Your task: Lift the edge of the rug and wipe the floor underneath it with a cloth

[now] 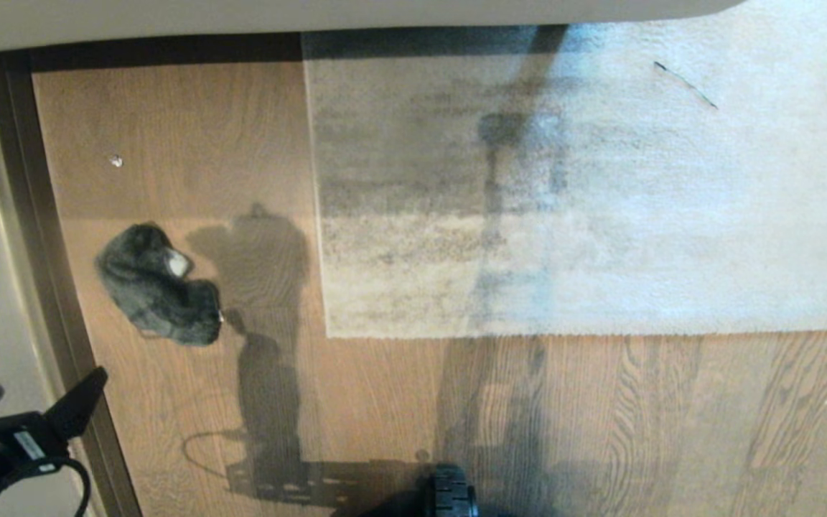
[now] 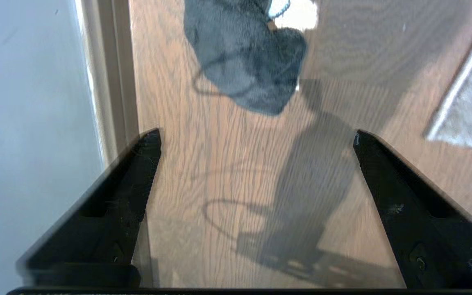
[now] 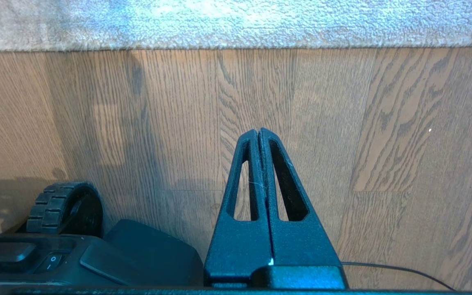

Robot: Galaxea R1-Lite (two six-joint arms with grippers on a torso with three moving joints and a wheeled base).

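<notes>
- Nearest to view, the black left gripper (image 1: pixel 29 402) hangs low by the pale skirting board (image 1: pixel 62 287), its fingers (image 2: pixel 146 151) spread wide apart and holding nothing.
- Just ahead of it lies the small dark grey fluffy microfibre cloth (image 1: pixel 159 287), crumpled on the light brown wood-grain plank floor (image 1: pixel 356 416), near the wall and apart from the rug.
- The straight bound rug edge (image 1: pixel 321 215) of the big grey-beige mottled rug lies flat, its square corner (image 1: pixel 329 334) down on the planks.
- The black right gripper (image 3: pixel 259 131) sits parked over bare floor by the robot's ridged black wheel (image 3: pixel 66 205), fingers pressed together, empty.
- I'd judge this the closing step: drawing back from the cloth. Next calls for drawing the spread fingers away from the cloth and closing them empty.
</notes>
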